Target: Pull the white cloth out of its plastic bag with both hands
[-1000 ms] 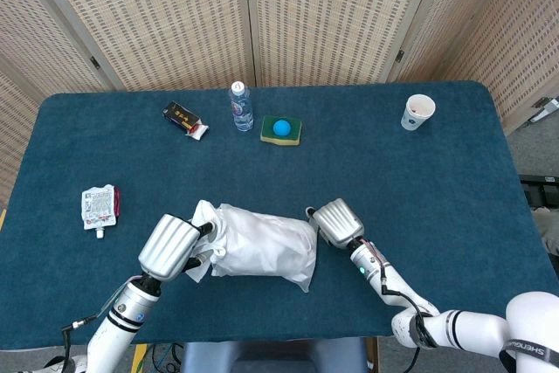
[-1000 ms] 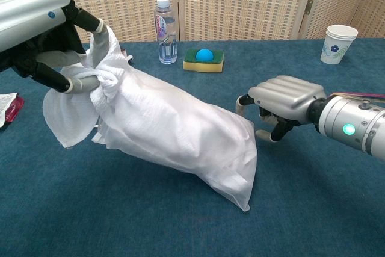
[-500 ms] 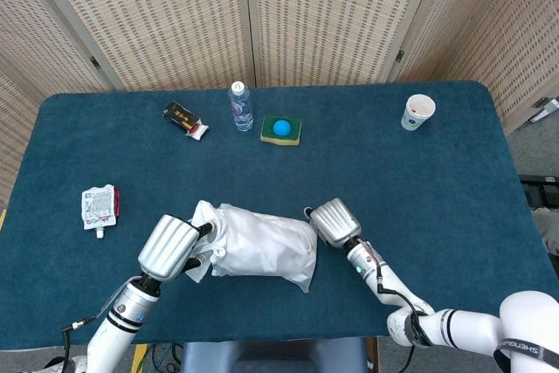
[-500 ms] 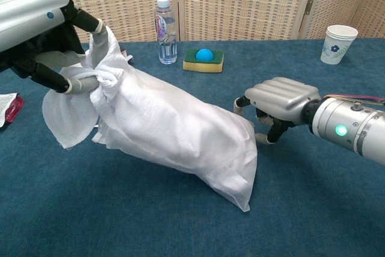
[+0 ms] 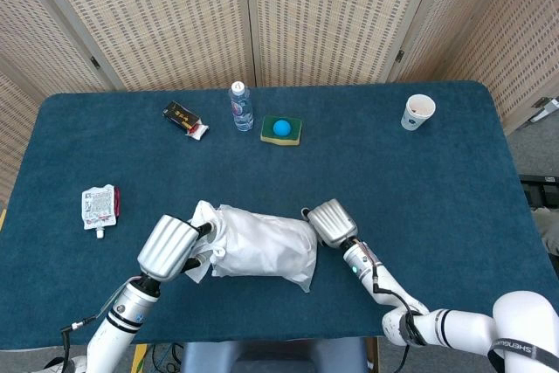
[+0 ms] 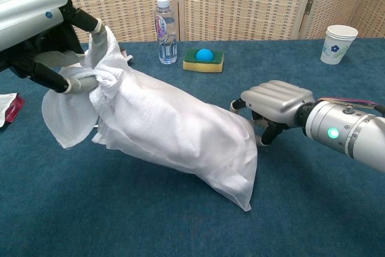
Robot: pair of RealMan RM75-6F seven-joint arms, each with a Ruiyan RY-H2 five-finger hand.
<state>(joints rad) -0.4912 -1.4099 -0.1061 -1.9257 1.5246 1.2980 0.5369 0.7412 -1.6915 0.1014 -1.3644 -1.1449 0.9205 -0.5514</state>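
The clear plastic bag lies on the table, stuffed with the white cloth. A bunch of that cloth sticks out of the bag's open left end. My left hand grips this bunch and holds that end raised. My right hand is at the bag's closed right end. Its fingers are bent like a claw, with the thumb at the bag's edge. I see no plastic held between its fingers.
Along the far side of the blue table stand a water bottle, a sponge with a blue ball, a dark box and a paper cup. A flat pouch lies at the left.
My right hand has crept left, closing the gap to the bag's right end. The left hand and the cloth have stayed put.
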